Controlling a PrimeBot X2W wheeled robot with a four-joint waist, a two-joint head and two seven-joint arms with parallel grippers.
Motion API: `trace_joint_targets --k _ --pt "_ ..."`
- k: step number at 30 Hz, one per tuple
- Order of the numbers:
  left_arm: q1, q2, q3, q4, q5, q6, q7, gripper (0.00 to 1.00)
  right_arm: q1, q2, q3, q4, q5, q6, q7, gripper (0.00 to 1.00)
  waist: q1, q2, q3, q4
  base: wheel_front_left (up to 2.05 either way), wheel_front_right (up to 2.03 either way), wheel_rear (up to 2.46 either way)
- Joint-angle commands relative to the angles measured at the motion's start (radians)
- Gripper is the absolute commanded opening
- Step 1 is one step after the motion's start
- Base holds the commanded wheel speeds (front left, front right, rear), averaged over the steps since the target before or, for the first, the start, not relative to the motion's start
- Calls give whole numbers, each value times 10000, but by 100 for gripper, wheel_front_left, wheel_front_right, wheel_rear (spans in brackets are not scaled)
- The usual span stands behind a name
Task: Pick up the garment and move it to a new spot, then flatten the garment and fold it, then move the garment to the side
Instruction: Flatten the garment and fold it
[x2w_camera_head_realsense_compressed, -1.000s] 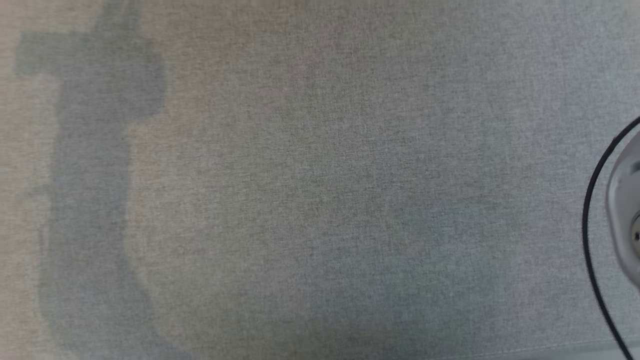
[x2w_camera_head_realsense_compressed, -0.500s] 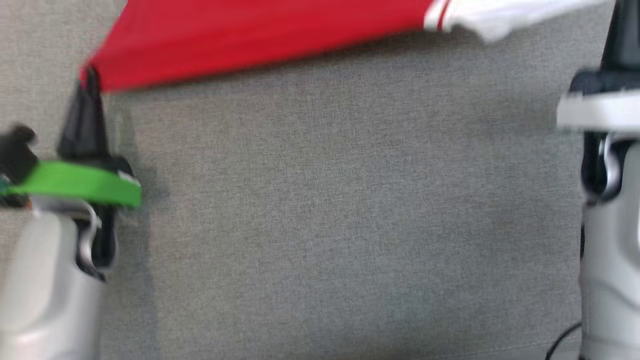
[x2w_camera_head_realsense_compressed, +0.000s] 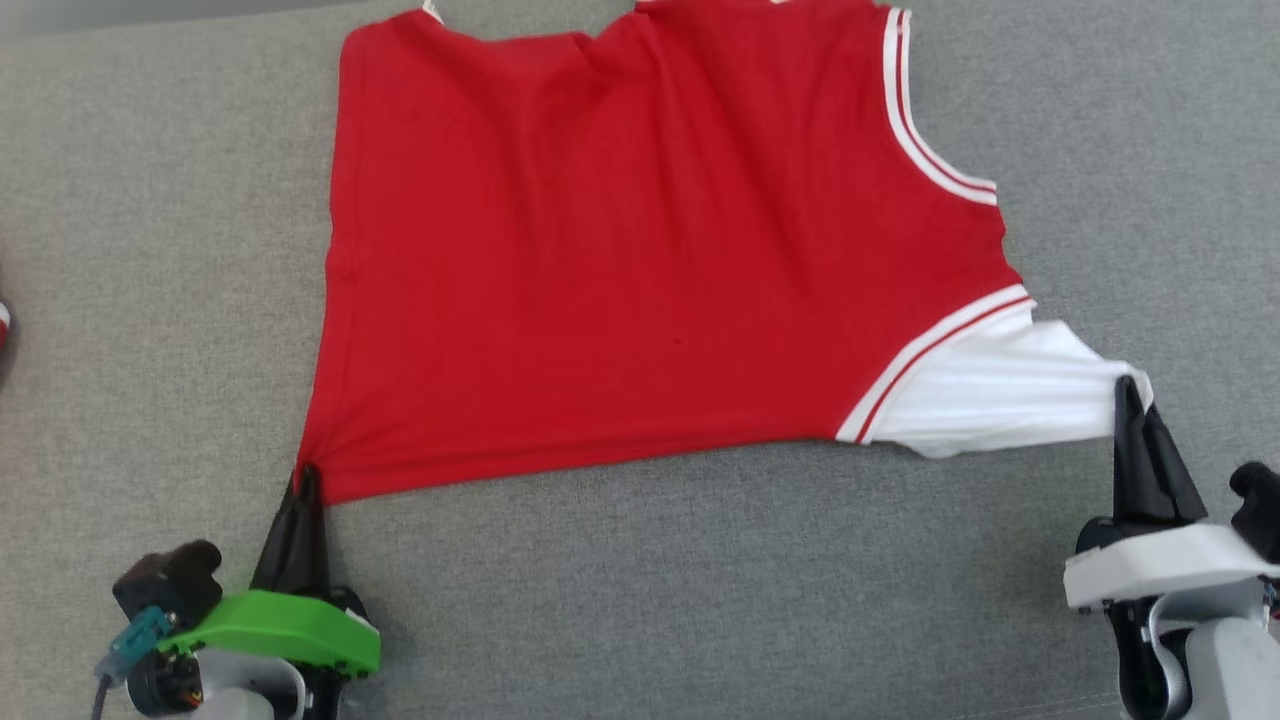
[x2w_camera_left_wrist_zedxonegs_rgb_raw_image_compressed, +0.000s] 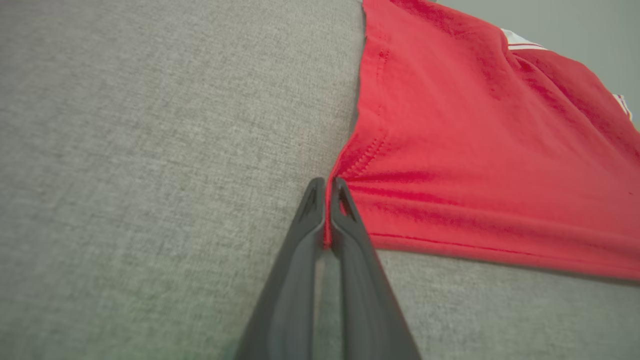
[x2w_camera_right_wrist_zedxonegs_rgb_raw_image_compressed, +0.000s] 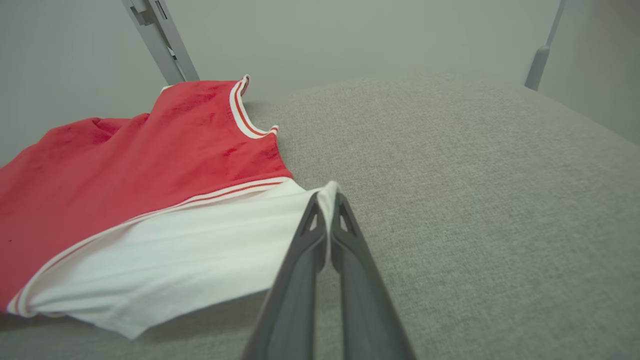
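I am holding the garment (x2w_camera_head_realsense_compressed: 620, 270), a red top with white trim, at two points. My left gripper (x2w_camera_head_realsense_compressed: 305, 478) is pinching the garment's near left red corner, jaws clamped on the cloth, which is puckering at the bite. My right gripper (x2w_camera_head_realsense_compressed: 1125, 385) is pinching the tip of the white panel (x2w_camera_head_realsense_compressed: 1000, 400) at the garment's near right, jaws likewise clamped on fabric. The garment is lying spread across the grey bench (x2w_camera_head_realsense_compressed: 700, 600), mostly flat, its near edge stretching between both grippers. A grey post (x2w_camera_right_wrist_zedxonegs_rgb_raw_image_compressed: 160, 40) is standing beyond the garment's far edge.
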Motion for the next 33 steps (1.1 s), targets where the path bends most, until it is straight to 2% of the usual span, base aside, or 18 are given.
trace_joint_targets --k 1,14,19,25,33 --pt "482 15 177 108 157 51 2 0 394 -108 -78 98 103 -46 -53 0 1 0 -800 -22 0 0 0" --pt "2953 -598 364 16 941 51 1 0 2727 -106 -128 673 459 -46 -52 0 1 0 -2609 222 0 0 0" --pt "3294 -738 178 -312 1112 50 1 0 3195 -106 -230 583 498 -46 -52 0 1 0 -2841 385 0 0 0" --pt "2510 -805 -45 -800 1013 50 -1 0 2545 -98 -266 193 427 -43 -52 0 1 0 -2613 494 0 0 0" --pt "951 -578 -641 -758 696 43 1 0 637 -85 32 487 176 -35 -51 0 1 0 -1738 500 0 0 0"
